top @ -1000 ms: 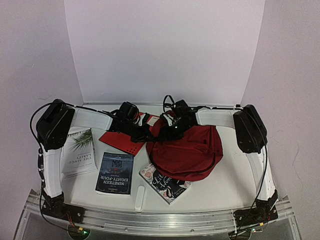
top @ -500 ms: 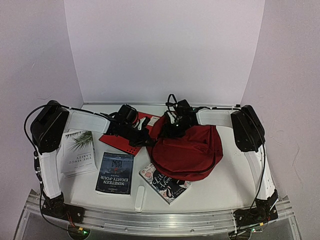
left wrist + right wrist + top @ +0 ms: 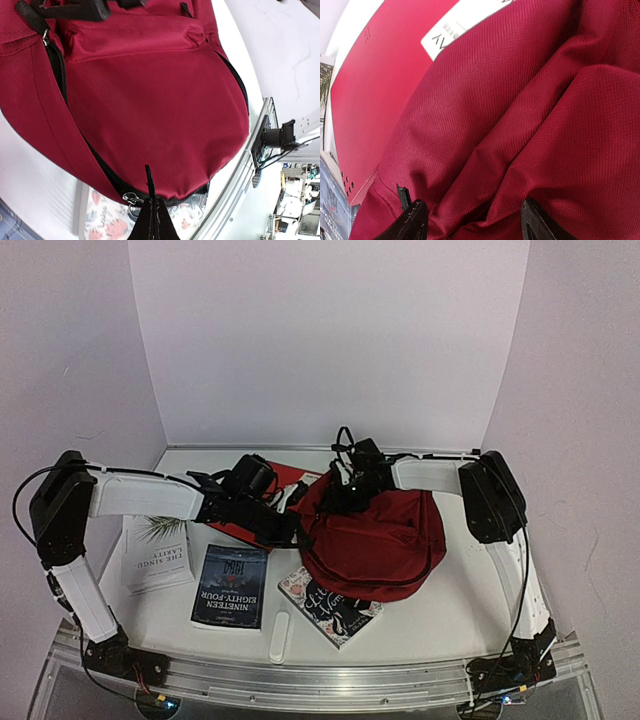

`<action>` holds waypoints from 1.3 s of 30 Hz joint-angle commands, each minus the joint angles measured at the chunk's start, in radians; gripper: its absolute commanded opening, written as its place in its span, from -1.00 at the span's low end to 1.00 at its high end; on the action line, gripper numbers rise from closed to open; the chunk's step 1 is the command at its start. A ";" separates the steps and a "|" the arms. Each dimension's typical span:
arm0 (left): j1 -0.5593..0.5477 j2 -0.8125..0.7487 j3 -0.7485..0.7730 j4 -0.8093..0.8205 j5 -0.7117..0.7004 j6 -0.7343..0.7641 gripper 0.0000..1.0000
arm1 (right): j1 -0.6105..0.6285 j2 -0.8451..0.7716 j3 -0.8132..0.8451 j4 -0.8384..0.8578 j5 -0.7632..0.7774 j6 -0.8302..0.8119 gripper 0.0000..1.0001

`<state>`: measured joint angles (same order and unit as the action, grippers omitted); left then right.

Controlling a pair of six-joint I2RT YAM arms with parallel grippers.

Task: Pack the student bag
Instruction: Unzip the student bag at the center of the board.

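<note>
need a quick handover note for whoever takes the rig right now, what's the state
Left gripper: shut on the black zipper pull at the student bag's near-left edge.
Right gripper: jaws apart, pressed onto the bag's far top fabric; a grip cannot be confirmed.
Bag lies in the middle of the table, partly over the floral book and beside the red folder.
Done: zipper pull taken.
Left: open the bag, load the 1984 book, the white book, the floral book and the folder, then close it.

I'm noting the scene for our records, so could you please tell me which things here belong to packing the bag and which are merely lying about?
In the job:
- student bag
- left gripper, shut on its zipper pull
- right gripper, open, pressing the fabric
- red folder
- three books

Lying about:
- white table
</note>
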<state>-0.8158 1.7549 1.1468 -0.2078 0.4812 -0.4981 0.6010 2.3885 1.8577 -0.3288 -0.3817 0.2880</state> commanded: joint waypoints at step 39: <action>0.054 -0.463 -0.463 0.325 -0.105 -0.186 0.37 | 0.184 -0.525 -0.276 -0.289 -0.189 -0.541 0.42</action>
<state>-0.8815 1.3949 0.7581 -0.0313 0.3639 -0.5135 0.6810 1.9525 1.6231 -0.5253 -0.6833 -0.0343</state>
